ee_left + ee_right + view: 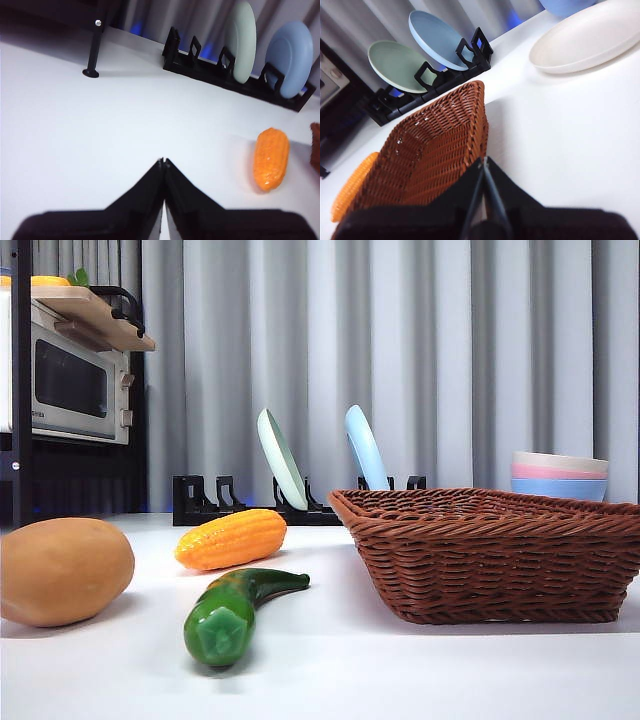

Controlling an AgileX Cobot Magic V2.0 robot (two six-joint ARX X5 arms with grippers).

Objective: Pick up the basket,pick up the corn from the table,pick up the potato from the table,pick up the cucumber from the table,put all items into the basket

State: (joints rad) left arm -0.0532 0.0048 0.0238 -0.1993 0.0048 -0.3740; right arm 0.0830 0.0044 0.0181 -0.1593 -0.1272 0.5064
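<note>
Sitting empty on the table (420,680), the basket (490,555) looks light and stiff; its braided rim beside the right gripper (483,165), jaws closed on nothing, is the handhold. Potato (62,570): bulky, smooth, out of both wrist views. Corn (271,159), glossy, lies well off beside the left gripper (162,162), jaws closed. Cucumber (235,612): slippery, take its thick end.

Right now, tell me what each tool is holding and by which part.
Nothing is held. The left tool is shut and empty above the table, apart from the corn. The right tool is shut beside the basket, gripping nothing.
</note>
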